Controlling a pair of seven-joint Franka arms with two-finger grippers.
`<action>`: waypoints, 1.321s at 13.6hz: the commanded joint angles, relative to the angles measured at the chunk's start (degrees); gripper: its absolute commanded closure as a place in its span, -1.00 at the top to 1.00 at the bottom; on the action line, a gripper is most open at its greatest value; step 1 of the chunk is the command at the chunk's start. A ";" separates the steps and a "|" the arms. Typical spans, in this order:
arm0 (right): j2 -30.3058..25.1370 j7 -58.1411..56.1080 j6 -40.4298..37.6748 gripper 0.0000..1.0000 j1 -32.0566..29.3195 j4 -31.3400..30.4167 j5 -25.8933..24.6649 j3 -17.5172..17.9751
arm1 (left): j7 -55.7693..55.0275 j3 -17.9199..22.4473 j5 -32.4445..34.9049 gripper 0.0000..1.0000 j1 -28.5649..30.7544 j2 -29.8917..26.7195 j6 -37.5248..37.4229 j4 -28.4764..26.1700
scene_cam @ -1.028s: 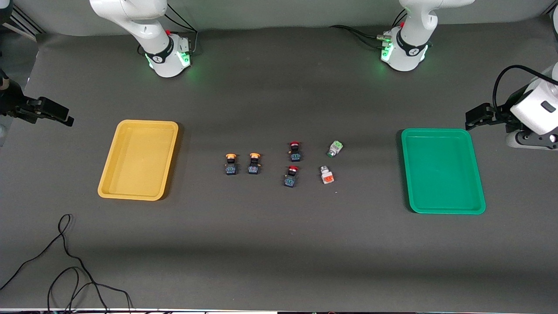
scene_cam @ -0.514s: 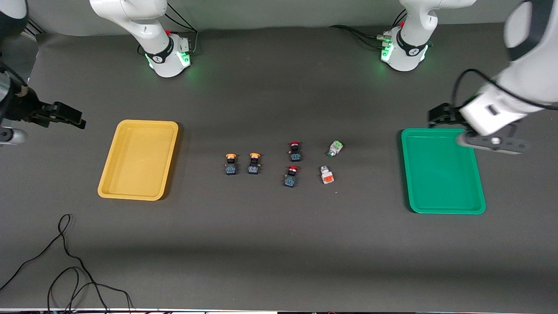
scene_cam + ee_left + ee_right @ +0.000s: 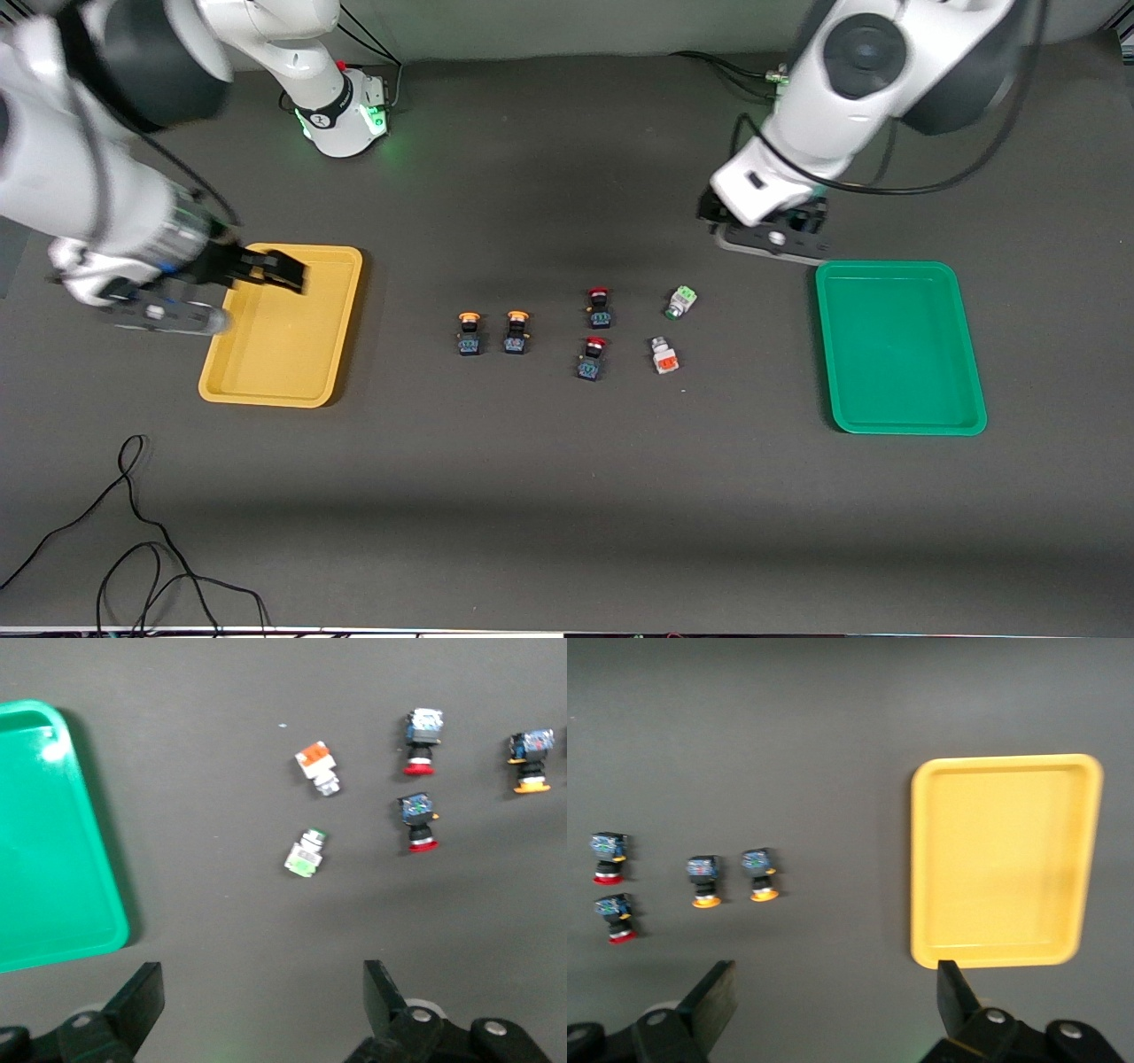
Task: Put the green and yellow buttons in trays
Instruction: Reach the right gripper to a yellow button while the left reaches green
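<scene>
Front view: the right hand (image 3: 266, 268) hangs over the yellow tray (image 3: 232, 387), the left hand (image 3: 769, 232) over the bench (image 3: 567, 496) near the green tray (image 3: 908, 427). Two yellow buttons (image 3: 493, 331) and the green button (image 3: 680, 302) lie between the trays.

Left wrist view: fingers (image 3: 142, 999) spread, nothing held; green button (image 3: 305, 853) beside the green tray (image 3: 89, 939).

Right wrist view: fingers (image 3: 716, 996) spread, nothing held; yellow buttons (image 3: 730, 877) lie apart from the yellow tray (image 3: 921, 904).

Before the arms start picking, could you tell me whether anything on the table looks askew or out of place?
The green-faced button lies askew, as do the orange-faced white piece and, slightly, a red-capped one, unlike the neatly aligned yellow-capped buttons. Both trays sit flat and empty.
</scene>
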 commanded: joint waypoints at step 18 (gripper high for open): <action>22.03 10.36 43.80 0.99 5.50 -24.77 -11.99 7.53 | -4.17 1.05 5.19 0.99 -5.91 20.96 45.31 -20.10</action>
